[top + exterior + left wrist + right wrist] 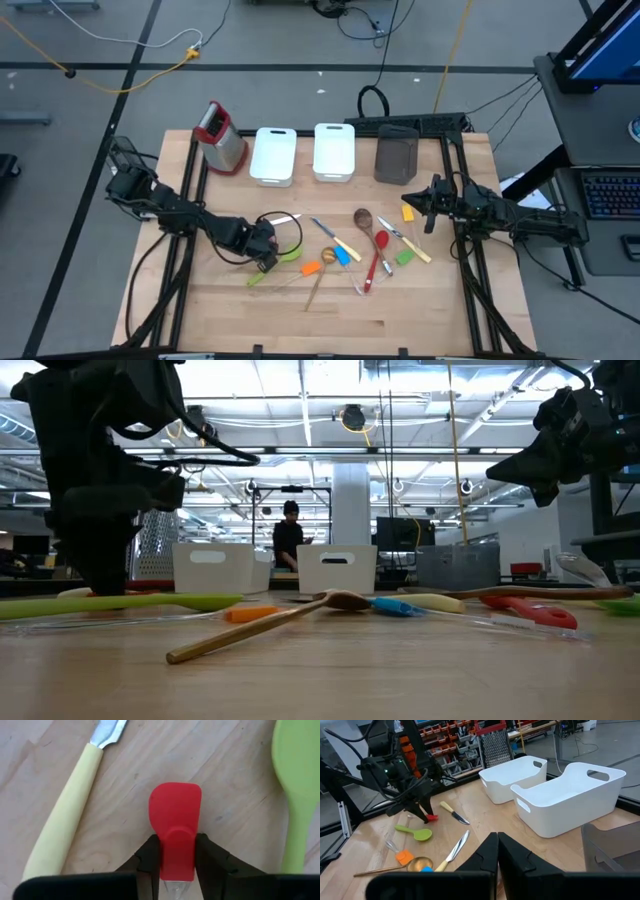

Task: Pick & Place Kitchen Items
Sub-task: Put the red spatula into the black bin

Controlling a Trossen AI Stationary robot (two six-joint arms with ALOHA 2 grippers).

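Observation:
My left gripper [272, 250] is low over the table's left middle and shut on a small red spatula [175, 812]. Beside it lie a cream-handled knife [70, 810] and a green spoon [297, 770]. Other utensils lie flat on the wood mid-table: a wooden spoon [363, 218], a red spoon [378, 255], an orange spatula [311, 268], a blue spatula [340, 255] and more cream-handled knives [395, 232]. My right gripper [428, 208] is shut and empty, raised above the table's right side. My left gripper pinches the red spatula between its two fingers [150, 855], at the neck [177, 847] just behind the flat red blade. The fingers point almost straight down onto the spatula. The blade points away from the gripper, flat and at or just above the wood.
A metal grater with a red top [220, 135], two white bins [272, 155] [334, 150] and a grey bin [396, 155] stand in a row along the far edge. A small orange piece [408, 212] and a green piece [404, 257] lie near my right gripper.

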